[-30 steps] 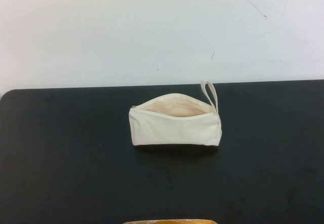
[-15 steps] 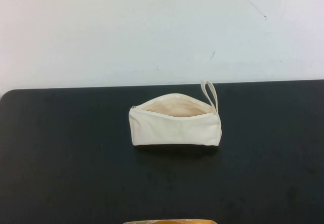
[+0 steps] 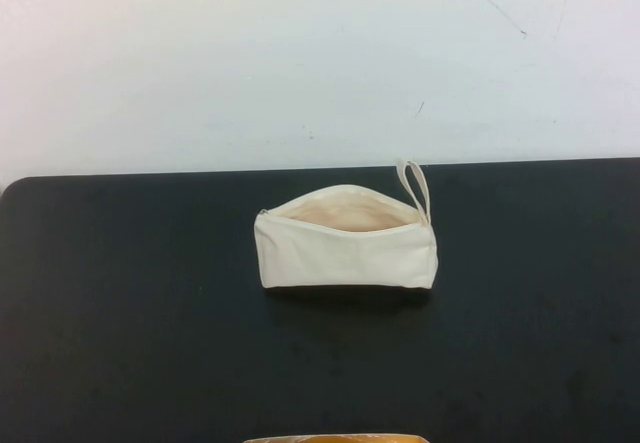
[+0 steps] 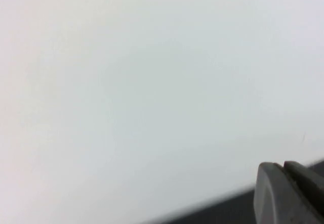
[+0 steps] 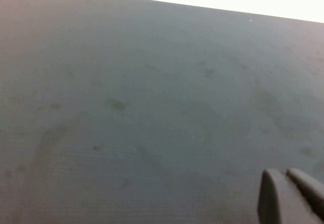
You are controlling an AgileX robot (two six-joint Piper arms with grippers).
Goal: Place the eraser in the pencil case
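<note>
The cream pencil case (image 3: 346,251) lies in the middle of the black table (image 3: 130,313) in the high view. Its zip is open and the pale beige lining (image 3: 345,212) shows. Its wrist loop (image 3: 414,185) sticks out at the far right end. The eraser is in no view. Neither arm shows in the high view. My left gripper (image 4: 283,166) is shut and empty, facing the white wall above the table's far edge. My right gripper (image 5: 286,172) is shut and empty above bare black table.
A white wall (image 3: 300,53) rises behind the table's far edge. A thin orange-tan strip (image 3: 335,439) shows at the near edge of the high view. The black table spreads wide on both sides of the pencil case.
</note>
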